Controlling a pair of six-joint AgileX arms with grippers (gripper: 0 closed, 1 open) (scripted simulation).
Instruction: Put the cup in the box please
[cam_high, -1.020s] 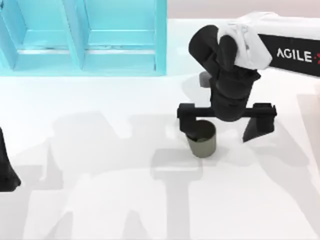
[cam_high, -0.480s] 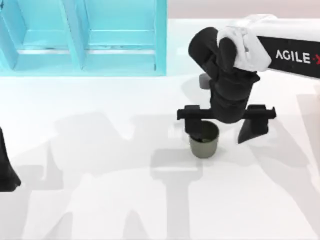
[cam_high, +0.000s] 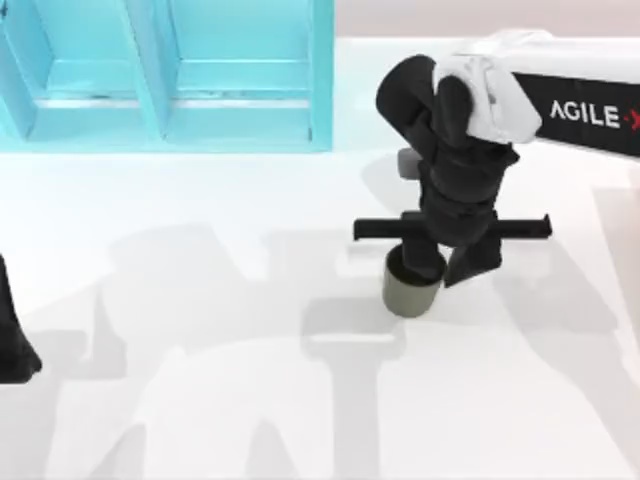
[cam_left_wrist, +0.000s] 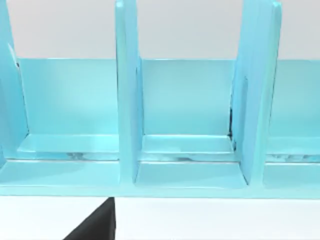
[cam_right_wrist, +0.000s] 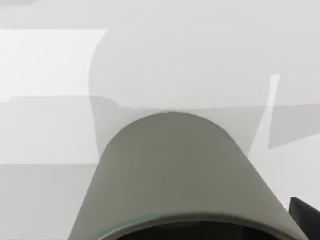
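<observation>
- R gripper (cam_high: 435, 268) sits right on top of the cup (cam_high: 411, 295), pointing down; one finger looks dipped inside the cup's mouth, the other finger (cam_high: 470, 268) is just outside the rim on the side twd the table's right.
- Fingers are closer together than the cross-bar is wide, straddling the cup wall; can't tell if they actually pinch it or are merely near it.
- Cup: olive-grey, upright on the white table (cam_high: 200, 400), directly under the gripper, its lower body sticking out on the near side of the cross-bar.
- R wrist view: cup (cam_right_wrist: 175, 175) is very close, side wall and a sliver of dark rim visible, w/ a black finger tip (cam_right_wrist: 306, 216) just beside the rim.
- Box (cam_high: 170, 75): light-blue, divided into compartments, well apart from the gripper, up at the table's far left; cup is not in it.
- L wrist view faces the box (cam_left_wrist: 185, 125) front-on, dividers upright.
- L gripper (cam_high: 15, 335) is parked at the table's left edge, far from cup and R arm.
</observation>
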